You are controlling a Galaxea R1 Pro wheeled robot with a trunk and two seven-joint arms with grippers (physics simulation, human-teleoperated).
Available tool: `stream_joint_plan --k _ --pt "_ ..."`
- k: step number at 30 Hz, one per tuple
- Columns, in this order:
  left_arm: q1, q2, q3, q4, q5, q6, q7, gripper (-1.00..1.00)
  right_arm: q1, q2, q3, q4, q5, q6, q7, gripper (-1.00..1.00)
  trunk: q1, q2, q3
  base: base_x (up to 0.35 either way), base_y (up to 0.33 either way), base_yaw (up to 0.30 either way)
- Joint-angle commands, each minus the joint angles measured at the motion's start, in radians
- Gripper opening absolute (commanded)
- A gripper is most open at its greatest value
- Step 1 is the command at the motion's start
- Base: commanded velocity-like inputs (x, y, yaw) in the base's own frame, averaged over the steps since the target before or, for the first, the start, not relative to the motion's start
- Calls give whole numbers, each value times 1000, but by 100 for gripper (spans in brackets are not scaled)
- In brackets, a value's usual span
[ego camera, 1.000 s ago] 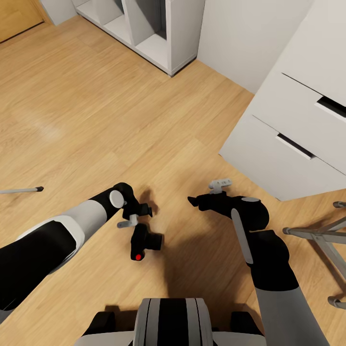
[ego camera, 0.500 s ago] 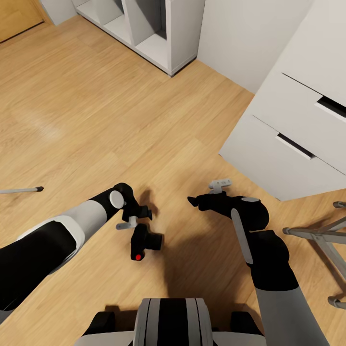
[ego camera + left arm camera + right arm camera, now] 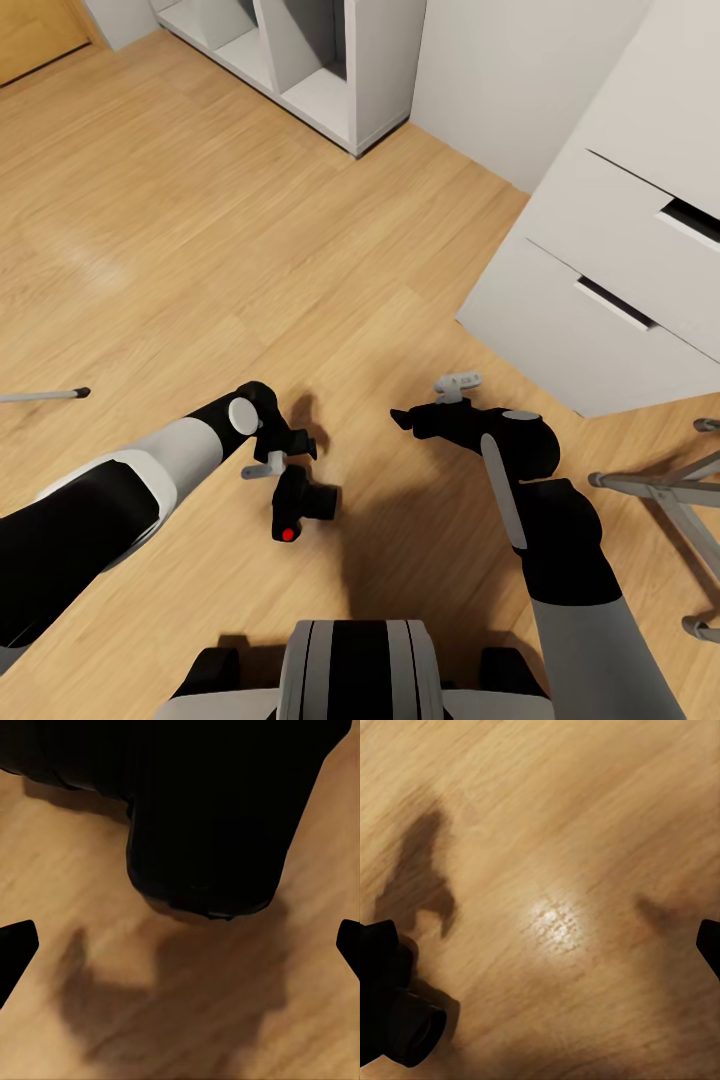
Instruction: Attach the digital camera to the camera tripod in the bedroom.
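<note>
The digital camera [image 3: 300,505] is small and black, lying on the light wood plank floor [image 3: 200,250] of the bedroom, near the robot's base, its red dot [image 3: 288,535] at the near end. A silver-grey leg with a black foot, apparently of the camera tripod [image 3: 45,396], lies at the far left edge.

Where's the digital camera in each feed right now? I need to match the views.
Head view: digital camera low centre on the wood floor, just on the near side of the left gripper.
Left wrist view: the big black mass ahead.
Right wrist view: lens at the frame's edge.
Shared landmark: the wood floor.
</note>
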Motion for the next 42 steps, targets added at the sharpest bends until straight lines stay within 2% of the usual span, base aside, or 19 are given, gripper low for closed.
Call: stream_joint_plan --k 1,33,42 --pt "0 0 1 -1 4 -2 -8 100 0 0 0 -1 1 5 2 100 0 0 -2 0 0 0" --pt "0 -1 -2 -1 -1 -2 -11 100 0 1 0 -1 1 5 2 100 0 0 -51 0 0 0" --pt "0 0 -1 -1 -1 -2 -10 100 1 1 0 -1 1 5 2 100 0 0 -55 0 0 0"
